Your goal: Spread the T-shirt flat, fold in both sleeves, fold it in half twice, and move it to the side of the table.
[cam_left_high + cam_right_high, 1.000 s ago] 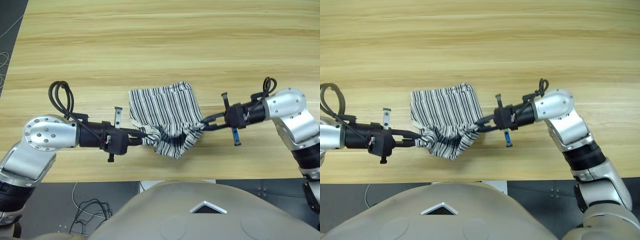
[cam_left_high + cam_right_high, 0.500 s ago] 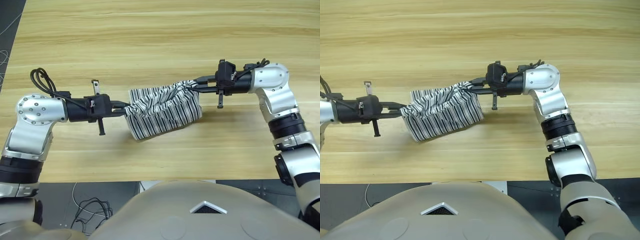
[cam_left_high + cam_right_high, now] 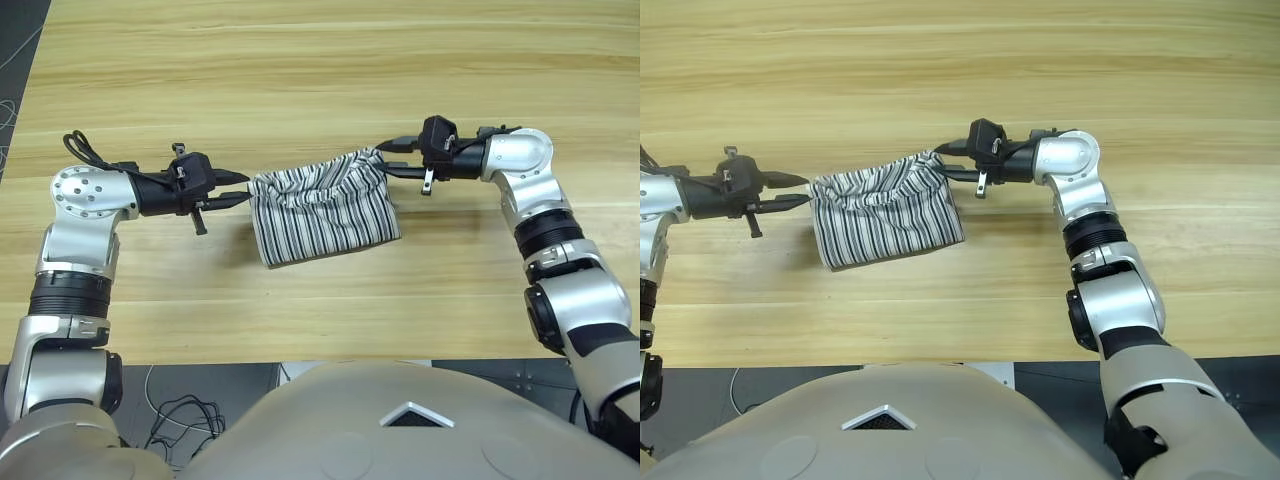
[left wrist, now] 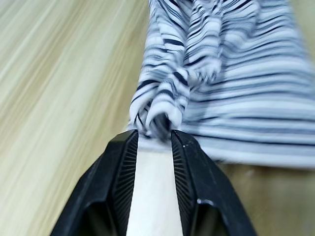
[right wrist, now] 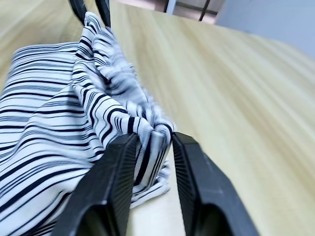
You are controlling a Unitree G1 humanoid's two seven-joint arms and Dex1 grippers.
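The left tool and right tool are spreading their fingers, releasing the striped T-shirt's upper corners, so the fold is settling on the table.

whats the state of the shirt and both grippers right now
T-shirt: folded into a small bundle, lying on the table, far edge bunched.
left gripper: open, at the T-shirt's left corner.
right gripper: open, the T-shirt's bunched right corner between its fingers.
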